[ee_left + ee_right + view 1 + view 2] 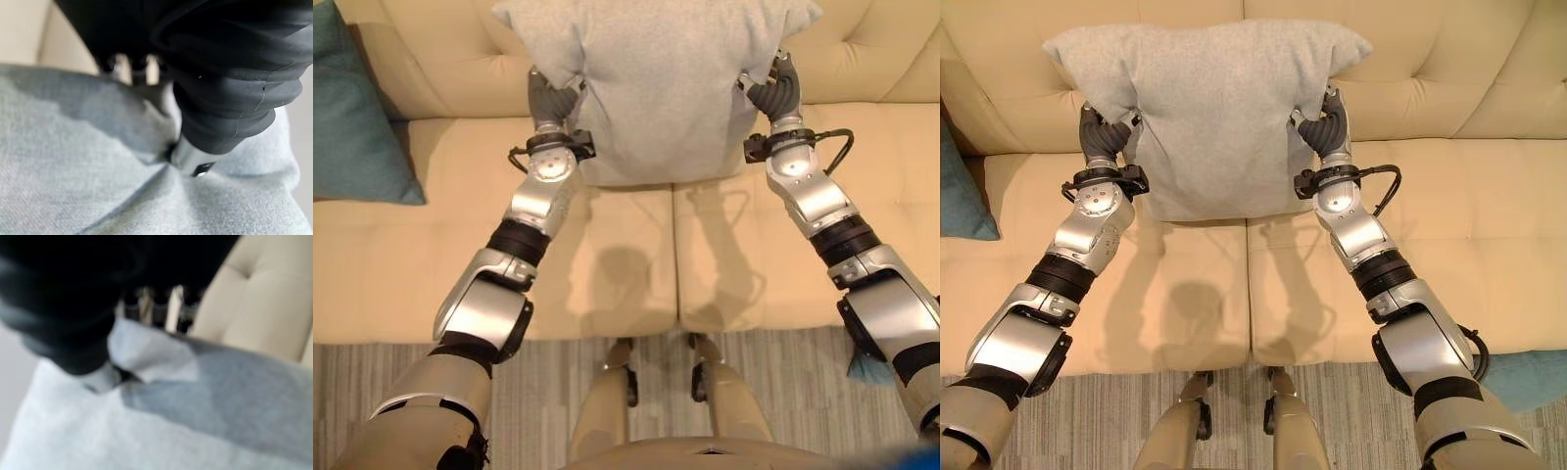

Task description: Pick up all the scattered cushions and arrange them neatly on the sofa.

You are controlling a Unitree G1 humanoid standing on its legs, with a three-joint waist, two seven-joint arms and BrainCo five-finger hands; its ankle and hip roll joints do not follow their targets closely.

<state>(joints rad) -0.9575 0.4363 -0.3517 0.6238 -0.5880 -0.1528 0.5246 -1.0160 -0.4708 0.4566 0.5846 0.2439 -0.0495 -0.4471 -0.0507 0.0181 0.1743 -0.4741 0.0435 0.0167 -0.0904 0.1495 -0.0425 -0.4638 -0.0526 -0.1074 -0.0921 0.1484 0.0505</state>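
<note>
I hold a large grey cushion (656,78) upright over the cream sofa's (626,284) seat, its top against the backrest. My left hand (1102,132) grips its left edge and my right hand (1325,127) grips its right edge. In the left wrist view the thumb (190,159) presses a fold into the grey fabric (73,171), with the fingers behind the edge. The right wrist view shows my right hand (58,308) pinching a bunched corner of the cushion (195,421) the same way. A teal cushion (357,117) leans on the sofa at the far left.
A striped grey rug (548,392) lies in front of the sofa. A teal-blue soft object (1528,377) sits on the floor at the lower right, partly hidden by my right arm. The seat cushions (1489,245) to the right are bare.
</note>
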